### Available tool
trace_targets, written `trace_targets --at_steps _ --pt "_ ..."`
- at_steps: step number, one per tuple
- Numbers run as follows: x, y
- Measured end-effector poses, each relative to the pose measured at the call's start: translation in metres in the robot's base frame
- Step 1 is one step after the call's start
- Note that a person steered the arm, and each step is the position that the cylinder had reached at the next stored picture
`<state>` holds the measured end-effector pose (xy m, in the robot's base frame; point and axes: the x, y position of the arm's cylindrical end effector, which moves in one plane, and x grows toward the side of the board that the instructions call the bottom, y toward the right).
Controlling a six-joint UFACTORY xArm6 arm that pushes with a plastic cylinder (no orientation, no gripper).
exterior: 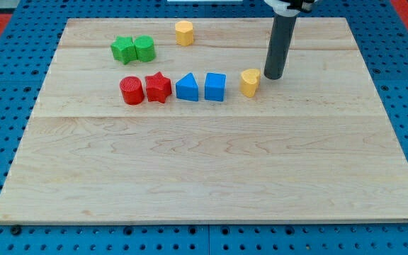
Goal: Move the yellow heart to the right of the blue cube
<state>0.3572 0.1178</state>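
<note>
while my tip sits just right of it, the yellow heart – small, chunky – stands right of the blue cube.

1. You see my tip on the wooden board, just to the view's right of the yellow heart, touching it or nearly so.
2. The heart sits near the blue cube, on its right side in the view.
3. Leftward runs a row: blue triangular block, red star, red cylinder.
4. Toward the view's top you find two green blocks touching each other, and a yellow hexagonal block.
</note>
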Motion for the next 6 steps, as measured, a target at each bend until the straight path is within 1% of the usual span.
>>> trace_targets --at_steps 2,3,4,5,6 --pt "0.002 -0.021" --pt "0.003 -0.021" --pt "0.011 -0.028" --pt "0.004 -0.023" --pt "-0.019 -0.031"
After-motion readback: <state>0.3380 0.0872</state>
